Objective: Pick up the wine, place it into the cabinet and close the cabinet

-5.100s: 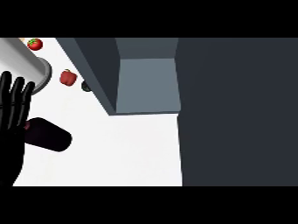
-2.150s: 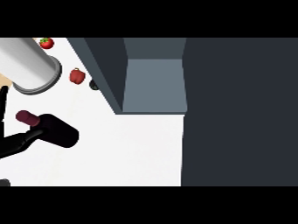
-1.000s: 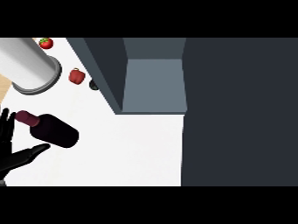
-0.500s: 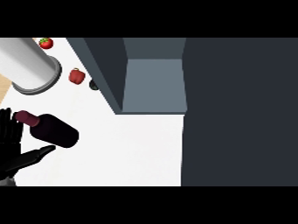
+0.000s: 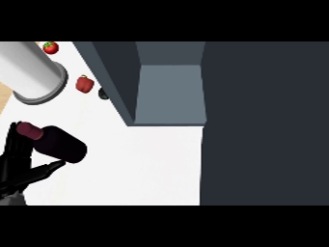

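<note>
The wine (image 5: 55, 144) lies tilted at the frame's lower left, its neck in full view against the left hand (image 5: 14, 169), whose straight fingers and thumb bracket it; the forearm is cut off.

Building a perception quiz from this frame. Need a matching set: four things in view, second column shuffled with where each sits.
Things:
1. wine bottle
2. silver cylinder
3. red pepper
4. tomato

Places:
A. between the cylinder and the cabinet
B. at the top edge of the view, left
C. lying by the left hand, lower left
D. upper left corner of the counter

Pairs: 1-C, 2-D, 3-A, 4-B
</note>
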